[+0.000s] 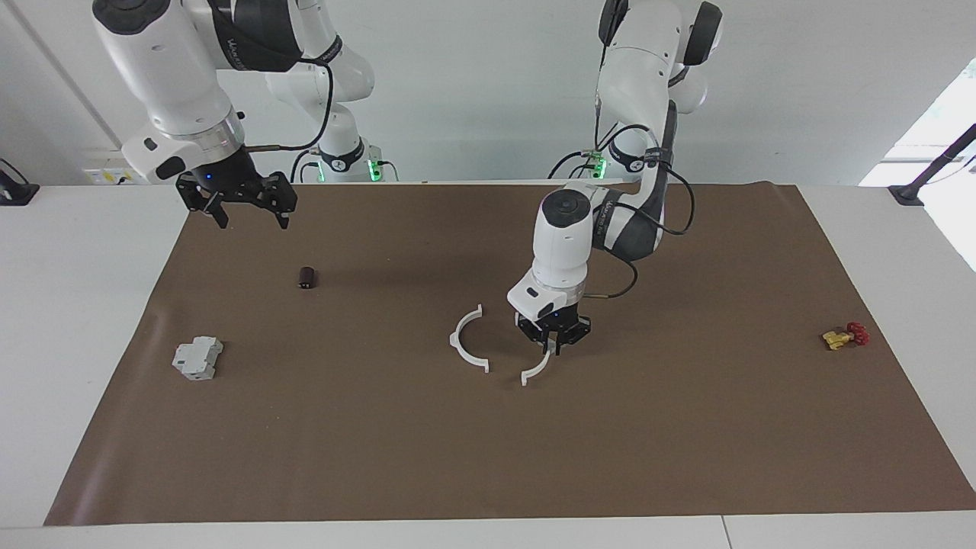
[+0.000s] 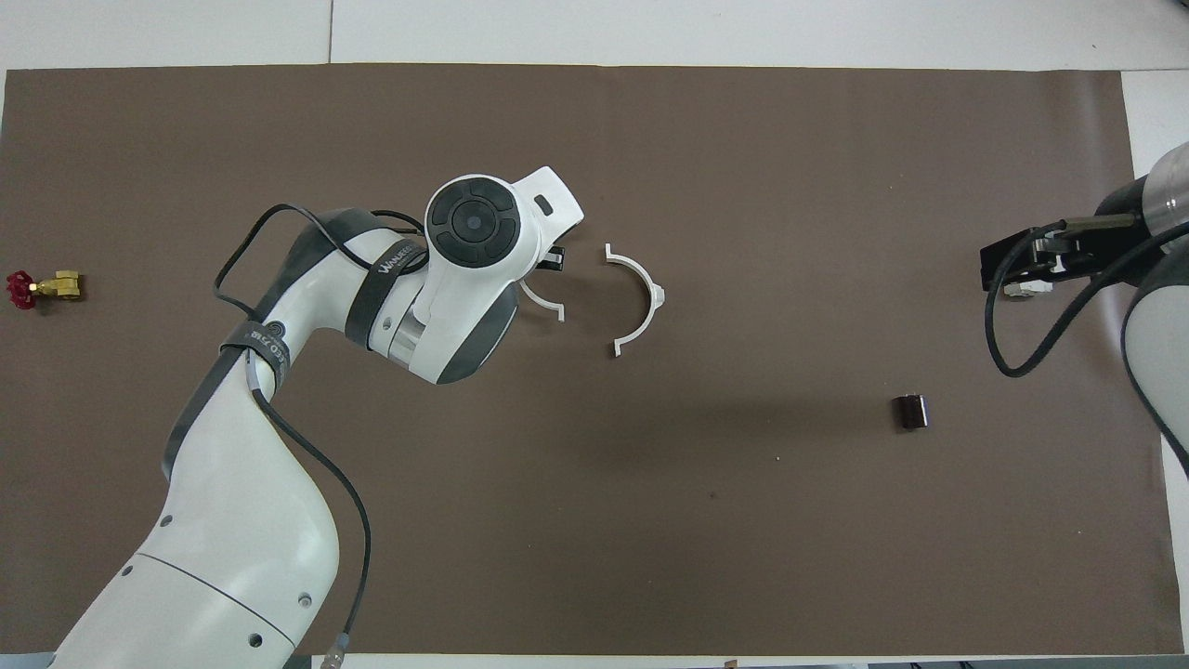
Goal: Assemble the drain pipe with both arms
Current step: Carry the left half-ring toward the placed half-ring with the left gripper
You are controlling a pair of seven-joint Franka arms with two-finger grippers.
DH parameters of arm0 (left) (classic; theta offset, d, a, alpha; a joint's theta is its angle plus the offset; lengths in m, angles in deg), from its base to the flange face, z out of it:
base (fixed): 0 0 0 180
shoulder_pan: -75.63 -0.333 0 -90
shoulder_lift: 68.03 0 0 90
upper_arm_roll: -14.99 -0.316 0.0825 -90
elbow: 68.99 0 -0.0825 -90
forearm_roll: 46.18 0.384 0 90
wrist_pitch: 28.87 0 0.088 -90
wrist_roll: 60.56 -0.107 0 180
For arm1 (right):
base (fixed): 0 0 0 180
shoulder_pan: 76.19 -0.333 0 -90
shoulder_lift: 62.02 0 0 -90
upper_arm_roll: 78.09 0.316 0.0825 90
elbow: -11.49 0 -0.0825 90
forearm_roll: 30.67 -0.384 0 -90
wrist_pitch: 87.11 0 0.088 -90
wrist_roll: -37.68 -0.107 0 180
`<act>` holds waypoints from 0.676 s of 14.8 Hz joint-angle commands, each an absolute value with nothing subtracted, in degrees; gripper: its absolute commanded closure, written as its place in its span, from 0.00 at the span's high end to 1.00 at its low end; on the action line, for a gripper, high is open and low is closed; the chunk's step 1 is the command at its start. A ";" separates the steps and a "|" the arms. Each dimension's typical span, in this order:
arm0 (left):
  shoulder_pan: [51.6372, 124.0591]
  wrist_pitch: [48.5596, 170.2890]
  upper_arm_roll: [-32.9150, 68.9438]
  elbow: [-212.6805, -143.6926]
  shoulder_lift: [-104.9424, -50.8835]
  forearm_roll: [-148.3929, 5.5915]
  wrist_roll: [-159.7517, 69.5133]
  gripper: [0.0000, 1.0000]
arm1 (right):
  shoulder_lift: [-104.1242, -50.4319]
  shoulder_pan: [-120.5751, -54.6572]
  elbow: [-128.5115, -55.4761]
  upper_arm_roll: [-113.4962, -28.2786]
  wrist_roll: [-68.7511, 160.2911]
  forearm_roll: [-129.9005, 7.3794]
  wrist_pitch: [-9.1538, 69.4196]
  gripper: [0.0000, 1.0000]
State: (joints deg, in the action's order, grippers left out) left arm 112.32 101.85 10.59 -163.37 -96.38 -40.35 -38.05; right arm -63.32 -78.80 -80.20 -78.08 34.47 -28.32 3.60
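Near the middle of the brown mat (image 1: 686,427), my left gripper (image 1: 554,341) is clamped on one white half-ring (image 1: 536,370), just beside the other half-ring (image 1: 467,345) lying loose on the mat. I judge this the mating step: next I must line up the end tabs and press the halves into a ring. My right gripper (image 1: 238,200) waits wide open, holding nothing, over the mat's edge near a pale wall.
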 commanded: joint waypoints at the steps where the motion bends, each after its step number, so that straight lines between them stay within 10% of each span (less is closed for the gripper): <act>1: 113.25 102.79 9.98 -162.77 -96.94 -38.79 -37.18 0.00 | -62.73 -77.95 -80.97 -77.74 35.93 -27.68 4.56 1.00; 10: 115.62 104.02 9.98 -164.79 -96.77 -39.06 -35.43 0.00 | -62.73 -76.28 -80.97 -77.82 37.33 -27.77 4.20 1.00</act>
State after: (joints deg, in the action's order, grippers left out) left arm 114.42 103.00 10.61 -163.93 -96.91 -40.16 -37.52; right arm -63.32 -77.17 -80.20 -78.17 35.64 -28.32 3.61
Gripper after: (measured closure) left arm 0.797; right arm 0.000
